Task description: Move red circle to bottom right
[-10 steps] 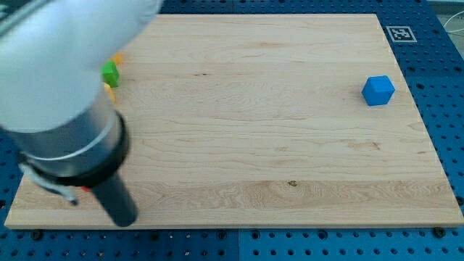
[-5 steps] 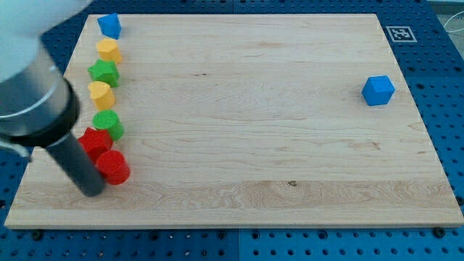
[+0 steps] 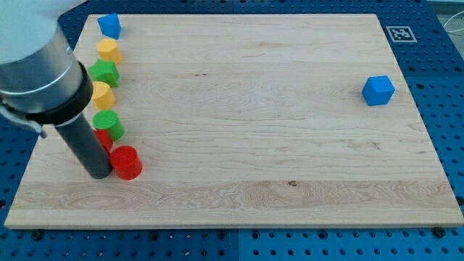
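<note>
The red circle (image 3: 127, 162) lies on the wooden board (image 3: 254, 123) near its lower left. My tip (image 3: 98, 174) touches the circle's left side. The rod covers most of a second red block (image 3: 105, 139) just above and left of the circle. A column of blocks runs up the board's left side: a green circle (image 3: 109, 125), a yellow block (image 3: 101, 94), a green block (image 3: 106, 72), a yellow block (image 3: 109, 50) and a small blue block (image 3: 109, 25).
A blue cube (image 3: 378, 90) sits near the board's right edge. A black and white marker tag (image 3: 400, 33) is off the board's top right corner. The arm's large grey body (image 3: 36, 65) covers the view's upper left.
My tip has swung from the board's bottom left up and then right. The red circle has slid a little to the right and slightly up, away from the other red block.
</note>
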Available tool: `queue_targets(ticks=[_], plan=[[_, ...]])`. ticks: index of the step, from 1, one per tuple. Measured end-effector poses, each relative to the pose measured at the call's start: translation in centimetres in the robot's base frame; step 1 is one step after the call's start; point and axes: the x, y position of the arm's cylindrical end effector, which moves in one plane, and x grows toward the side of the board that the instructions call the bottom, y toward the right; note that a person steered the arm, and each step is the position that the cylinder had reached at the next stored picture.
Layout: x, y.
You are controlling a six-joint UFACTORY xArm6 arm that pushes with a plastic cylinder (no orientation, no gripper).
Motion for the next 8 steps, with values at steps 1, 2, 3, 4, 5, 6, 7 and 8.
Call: queue_targets(ticks=[1, 2, 3, 4, 5, 6, 7, 8], plan=[[0.0, 3.9], [-0.4, 8.3], [-1.0, 12.0], [-2.0, 15.0], [-4.2, 15.9], [-4.8, 18.7], [-1.4, 21.8], [0.6, 25.8]])
